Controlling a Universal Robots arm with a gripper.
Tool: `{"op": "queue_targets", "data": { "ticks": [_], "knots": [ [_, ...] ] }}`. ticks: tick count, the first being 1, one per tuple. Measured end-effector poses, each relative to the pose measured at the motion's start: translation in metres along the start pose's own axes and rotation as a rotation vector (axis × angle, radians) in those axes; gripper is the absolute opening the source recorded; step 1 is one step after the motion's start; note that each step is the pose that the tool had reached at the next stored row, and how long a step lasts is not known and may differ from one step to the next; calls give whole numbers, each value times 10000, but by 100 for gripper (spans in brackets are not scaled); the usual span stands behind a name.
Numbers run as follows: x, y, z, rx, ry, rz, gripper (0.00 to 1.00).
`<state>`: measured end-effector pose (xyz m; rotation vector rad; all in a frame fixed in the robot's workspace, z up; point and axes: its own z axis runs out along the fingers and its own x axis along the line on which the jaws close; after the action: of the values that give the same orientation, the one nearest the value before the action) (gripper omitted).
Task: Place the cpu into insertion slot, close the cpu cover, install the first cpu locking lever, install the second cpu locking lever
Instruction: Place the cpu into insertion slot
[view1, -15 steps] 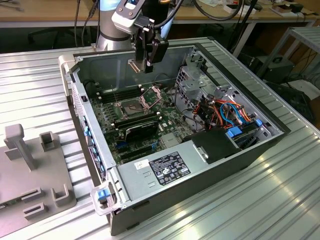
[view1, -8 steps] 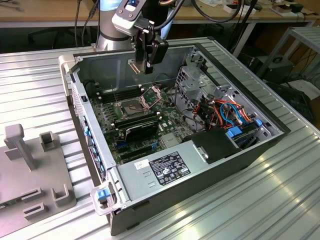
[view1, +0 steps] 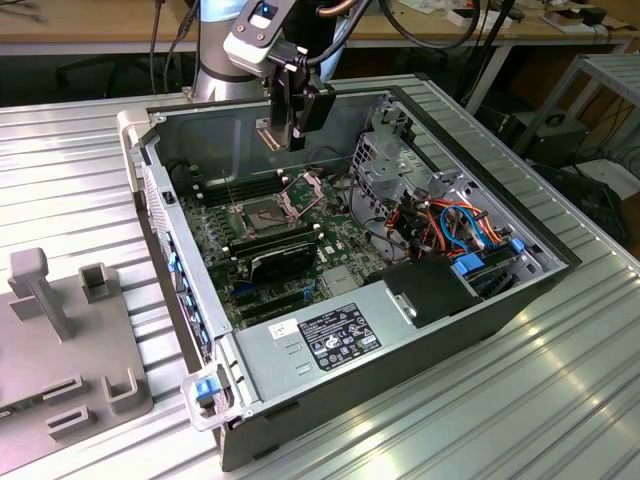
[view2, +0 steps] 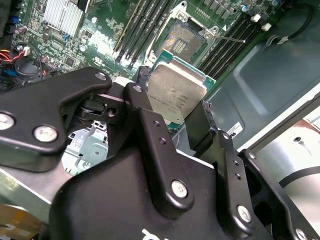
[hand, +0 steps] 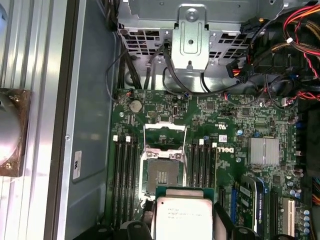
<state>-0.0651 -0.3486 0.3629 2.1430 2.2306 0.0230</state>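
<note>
1. Hovering high inside the open computer case (view1: 560, 262), the gripper (view1: 296, 143) is well above the motherboard in the exterior view.
2. The jaws are closed partway onto the cpu (view2: 176, 97). One black finger (view2: 138, 100) presses each of two opposite edges, and the silver top faces the second wrist view's camera.
3. That puts us in step one, the placement, and it is not yet done. The insertion slot (hand: 162, 175) lies bare, its dark centre showing in both wrist views.
4. The cpu cover (hand: 165, 134) stands swung up at the slot's far edge, leaving the socket open from above. A thin wire lever (view2: 232, 38) sits free beside it, so nothing is locked.
5. Black memory slots (hand: 122, 170) flank the slot closely on both sides.
6. By my read, this step calls for squaring the chip's edges to the silver rim and keeping it flat. It needs a gentle, straight seat with no tilt or sliding, and the fingers must stay clear of the raised cover.
</note>
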Motion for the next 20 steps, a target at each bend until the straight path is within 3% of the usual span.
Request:
{"op": "queue_targets", "data": {
  "ticks": [20],
  "knots": [
    [1,6,44,3,1,2,54]
  ]
}}
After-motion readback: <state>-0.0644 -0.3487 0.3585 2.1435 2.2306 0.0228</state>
